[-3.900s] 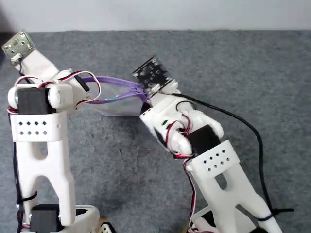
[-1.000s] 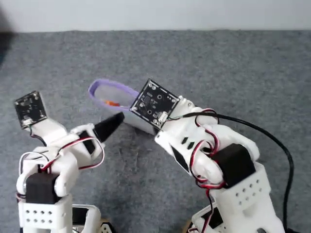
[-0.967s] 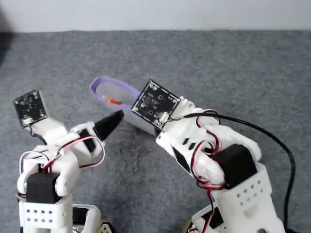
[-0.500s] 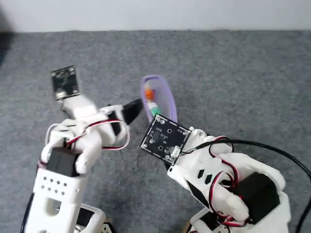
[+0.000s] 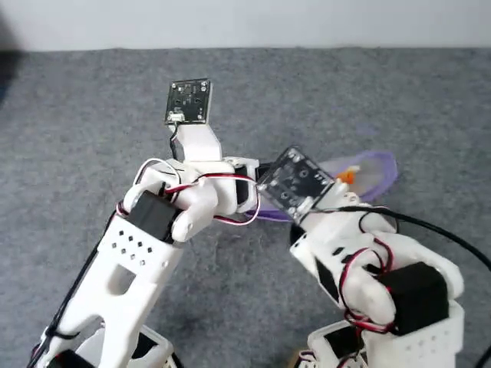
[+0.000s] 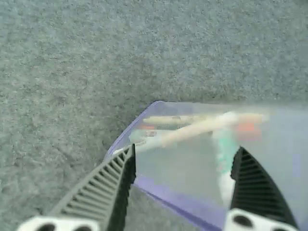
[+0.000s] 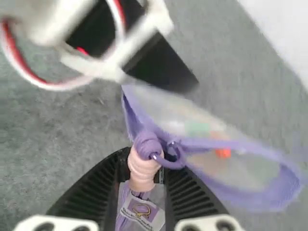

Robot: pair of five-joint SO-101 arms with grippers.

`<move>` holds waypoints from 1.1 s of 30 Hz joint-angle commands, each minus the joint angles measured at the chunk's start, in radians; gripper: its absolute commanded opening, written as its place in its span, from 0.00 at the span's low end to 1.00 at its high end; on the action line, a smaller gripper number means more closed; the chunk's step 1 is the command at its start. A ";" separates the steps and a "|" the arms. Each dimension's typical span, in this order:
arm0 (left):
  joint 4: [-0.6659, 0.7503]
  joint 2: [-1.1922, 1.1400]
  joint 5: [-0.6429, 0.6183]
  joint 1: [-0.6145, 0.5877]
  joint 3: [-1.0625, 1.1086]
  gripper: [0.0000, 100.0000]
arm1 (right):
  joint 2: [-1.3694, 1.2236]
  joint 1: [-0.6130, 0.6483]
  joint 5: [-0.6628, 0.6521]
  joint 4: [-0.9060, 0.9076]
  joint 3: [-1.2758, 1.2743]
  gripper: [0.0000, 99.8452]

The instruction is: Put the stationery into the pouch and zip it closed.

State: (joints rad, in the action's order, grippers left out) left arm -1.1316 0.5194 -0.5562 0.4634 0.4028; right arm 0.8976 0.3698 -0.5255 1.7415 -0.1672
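Note:
A clear pouch (image 5: 372,170) with purple edging is held slanted above the grey mat, right of centre. Pens and an orange-tipped piece of stationery (image 6: 192,127) show through its side. My left gripper (image 6: 185,151) is open, one finger on each side of the pouch's (image 6: 192,163) end, well above the mat. My right gripper (image 7: 144,166) is shut on the pouch's zipper pull (image 7: 143,161), a purple loop with a pale bead. In the right wrist view the pouch (image 7: 216,161) hangs out beyond the pull, and a black finger of the left gripper (image 7: 159,62) sits just past it.
Both arms meet at the table's middle, the right arm's camera board (image 5: 295,182) covering the left gripper from above. A black cable (image 5: 453,245) runs along the right side. Bare grey mat (image 5: 383,92) lies behind the pouch, up to a white wall.
The pouch has swung from the left of centre over to the right, held by the right gripper. The left arm has reached right to the pouch's end.

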 commanded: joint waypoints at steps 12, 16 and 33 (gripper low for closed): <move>-0.315 0.003 0.141 -0.052 -0.240 0.30 | 0.010 -0.209 -0.014 -0.117 -0.049 0.01; -0.376 0.003 0.230 -0.051 -0.251 0.30 | 0.010 -0.225 -0.014 -0.145 -0.048 0.01; -0.137 -0.006 0.262 0.183 -0.136 0.30 | 0.010 -0.219 0.063 -0.232 -0.048 0.01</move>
State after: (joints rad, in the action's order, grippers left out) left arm -1.3863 0.5117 -0.2816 0.6337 0.2386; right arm 0.8991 0.1550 -0.4780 1.5313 -0.2209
